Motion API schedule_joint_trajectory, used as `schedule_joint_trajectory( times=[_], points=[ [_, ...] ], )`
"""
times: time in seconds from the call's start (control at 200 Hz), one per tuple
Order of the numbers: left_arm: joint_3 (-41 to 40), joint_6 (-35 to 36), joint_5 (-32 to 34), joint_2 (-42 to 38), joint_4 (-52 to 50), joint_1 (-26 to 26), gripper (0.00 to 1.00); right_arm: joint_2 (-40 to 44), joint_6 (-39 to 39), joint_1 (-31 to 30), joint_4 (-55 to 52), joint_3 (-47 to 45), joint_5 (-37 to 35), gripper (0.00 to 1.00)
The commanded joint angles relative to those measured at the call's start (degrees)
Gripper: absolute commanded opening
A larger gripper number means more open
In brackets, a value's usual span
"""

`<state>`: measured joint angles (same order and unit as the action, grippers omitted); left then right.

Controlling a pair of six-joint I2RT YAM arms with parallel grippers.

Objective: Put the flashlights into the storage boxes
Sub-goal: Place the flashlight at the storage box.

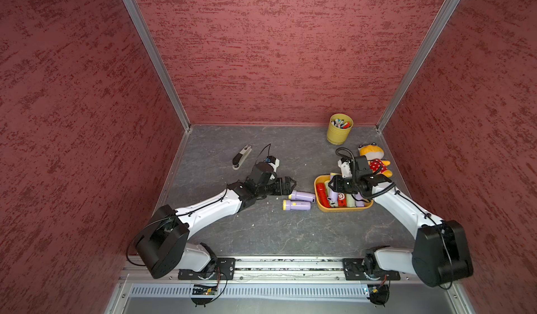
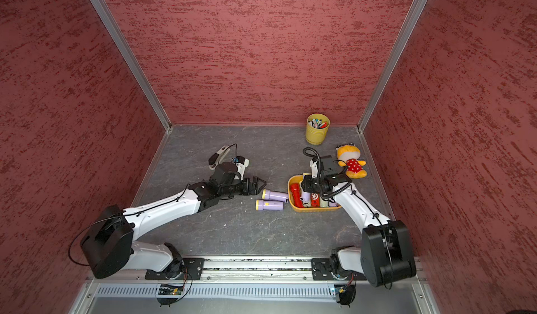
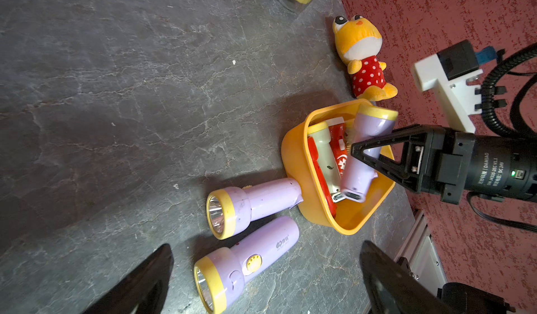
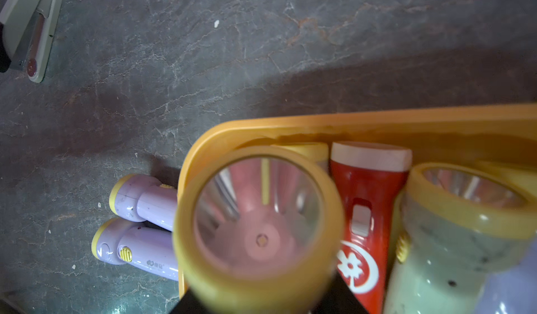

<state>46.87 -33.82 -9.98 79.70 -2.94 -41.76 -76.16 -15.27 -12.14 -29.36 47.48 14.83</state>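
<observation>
The orange-yellow storage box point(image 1: 343, 210) point(image 3: 293, 152) holds several flashlights, among them a red one point(image 4: 366, 199) and a pale green one point(image 4: 453, 240). My right gripper point(image 1: 334, 184) point(image 3: 356, 151) is over the box, shut on a lilac flashlight point(image 3: 360, 158). That flashlight's tail rests inside the box and its yellow head point(image 4: 258, 219) fills the right wrist view. Two more lilac flashlights point(image 1: 302, 195) point(image 1: 296, 205) lie side by side on the table just left of the box. My left gripper point(image 1: 292, 186) point(image 3: 266, 283) is open at their heads, holding nothing.
A yellow cup of pens point(image 1: 339, 129) stands at the back right. A plush toy point(image 1: 374, 160) lies behind the box. A grey-white stapler point(image 1: 241, 157) lies at the back left, beyond the left arm. Red walls close in three sides.
</observation>
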Motion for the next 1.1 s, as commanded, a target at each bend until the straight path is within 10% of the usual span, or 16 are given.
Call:
schedule_joint_trajectory(
  times=[0.0, 1.097],
  points=[
    [-0.2, -0.3, 1.0, -0.2, 0.6, 0.0, 1.00, -0.9, 1.4, -1.3, 1.9, 1.0, 2.5, 0.44],
    [-2.2, -1.0, 1.0, -1.1, 1.7, 0.0, 1.00, -2.1, -0.1, -2.6, -6.3, -1.2, -1.1, 0.34]
  ],
)
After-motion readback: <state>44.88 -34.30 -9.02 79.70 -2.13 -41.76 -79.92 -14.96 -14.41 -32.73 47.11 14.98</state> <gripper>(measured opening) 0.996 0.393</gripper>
